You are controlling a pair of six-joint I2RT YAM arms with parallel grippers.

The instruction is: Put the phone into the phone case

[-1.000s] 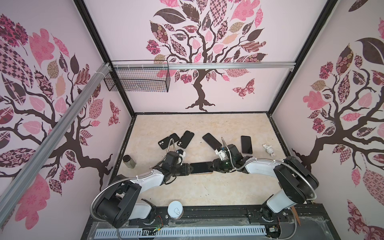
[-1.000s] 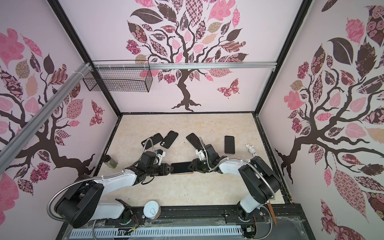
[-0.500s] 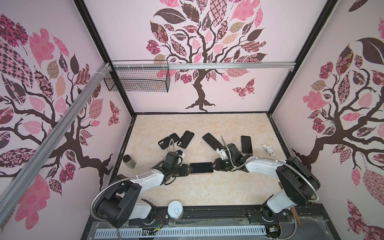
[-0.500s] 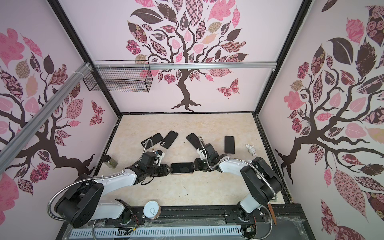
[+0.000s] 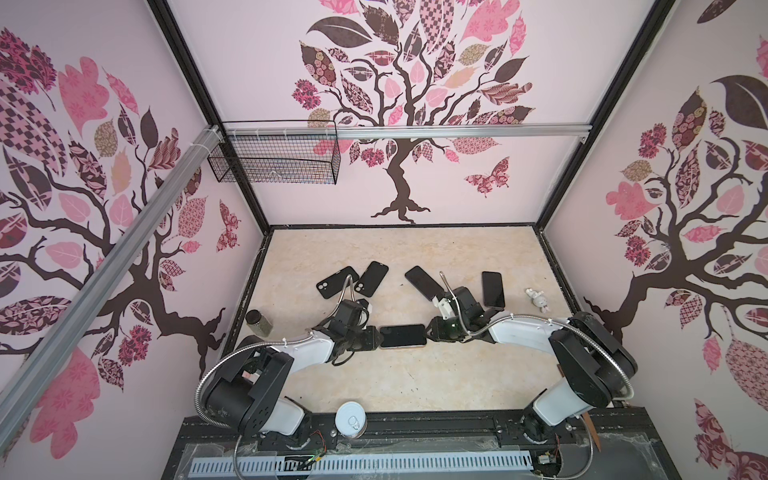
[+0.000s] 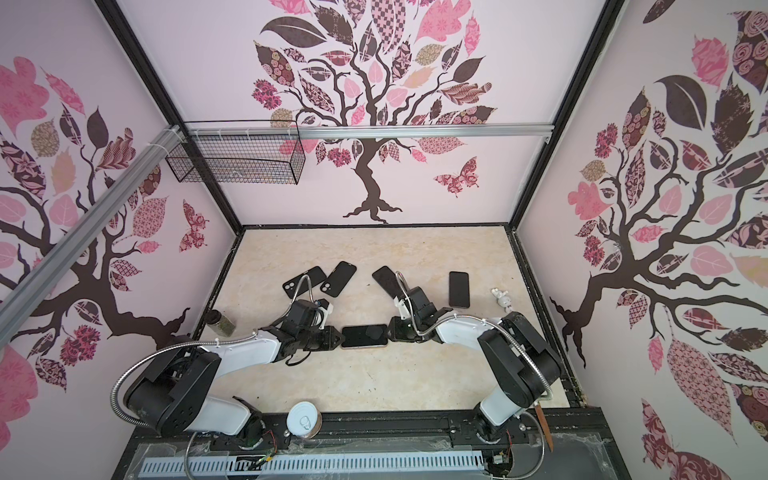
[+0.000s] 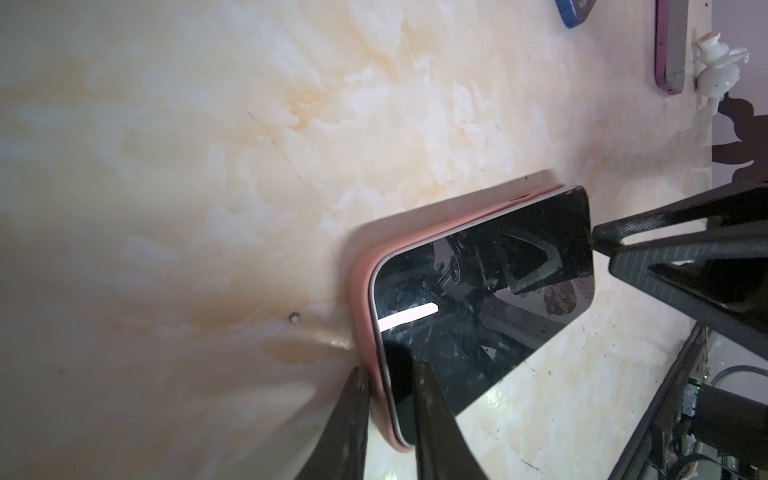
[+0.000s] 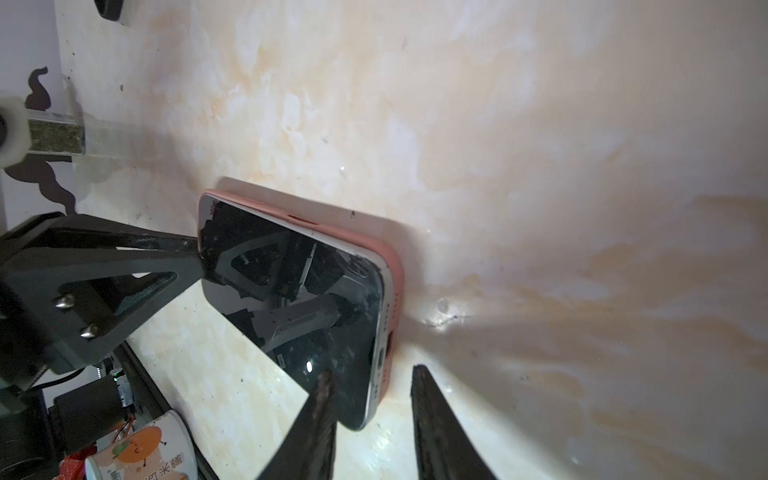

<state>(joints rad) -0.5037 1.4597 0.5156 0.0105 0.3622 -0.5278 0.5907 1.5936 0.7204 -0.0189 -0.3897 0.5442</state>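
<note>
Phone (image 5: 402, 336) face up in pink case (image 7: 361, 291) on table (image 5: 374, 249), its end proud of the case at right gripper (image 8: 372, 370), whose jaws stand apart. Left gripper (image 7: 390, 370) straddles case's other end; clamped or not, cannot tell. Case barely shows in both top views.

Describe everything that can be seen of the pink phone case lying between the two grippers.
The pink case looks like matte, soft silicone with rounded corners. It lies on the marble-look table, midway between the arms, holding a black phone screen up. At the end with a port opening and small holes, near the right gripper, the phone's silver edge stands above the rim, so it seems not fully seated. The left gripper straddles the opposite end, one finger against the case's outer edge.
</note>
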